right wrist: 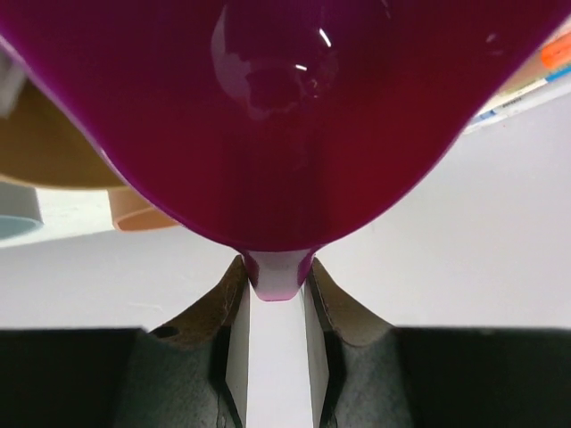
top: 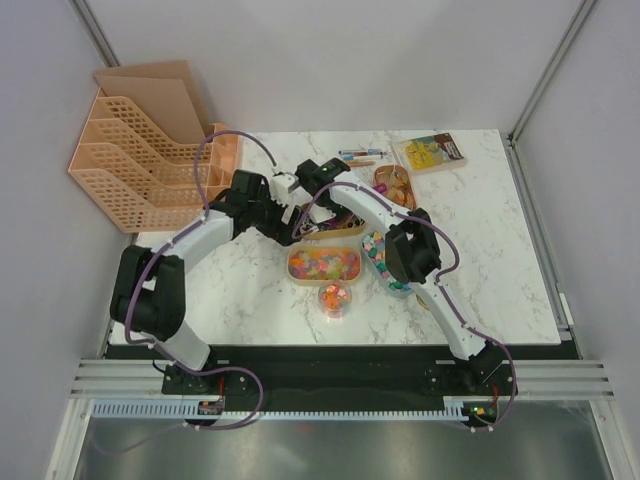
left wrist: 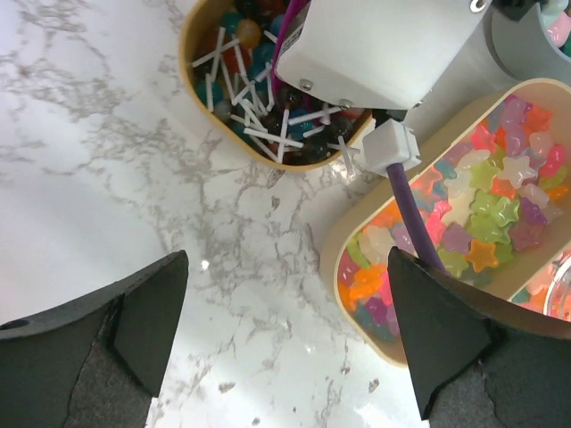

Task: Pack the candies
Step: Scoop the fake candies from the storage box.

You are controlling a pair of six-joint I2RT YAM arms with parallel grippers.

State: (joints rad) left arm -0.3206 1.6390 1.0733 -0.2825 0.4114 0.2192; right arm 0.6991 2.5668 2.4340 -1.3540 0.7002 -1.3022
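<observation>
File rack (top: 135,160): peach plastic lattice, far left of the marble table (top: 240,290), brown card sheets standing behind
Left gripper (left wrist: 285,294): dark fingers (left wrist: 134,330) spread wide, nothing between, hanging over bare marble just beside both oval trays
Lollipop tray (left wrist: 189,62): tan oval, packed with small round lollipops (left wrist: 245,36) on white sticks, in red, orange, teal and dark shades; partly hidden under the right arm's white housing (left wrist: 393,45)
Star tray (left wrist: 330,259): cream oval, just right of the left gripper, filled with star candies (left wrist: 486,209) in orange, pink, yellow, green and purple; purple cable (left wrist: 410,214) crossing above
Round tub (top: 335,297): small, clear, just in front of the star tray, holding mixed bright candies
Right gripper (right wrist: 277,285): closed on the narrow neck of a magenta scoop (right wrist: 285,116); glossy bowl right above the fingertips, filling the upper half of the wrist view
Pastel tray (top: 375,245): long, right of the star tray, multicolour chunks inside, partly covered by the right arm's elbow
Orange tray (top: 395,185): oval, farther back on the right, orange and yellow sweets inside
Pens (top: 358,155): a few, lying near the back edge, just left of the yellow packet
Yellow packet (top: 430,152): flat, at the back right of the table
</observation>
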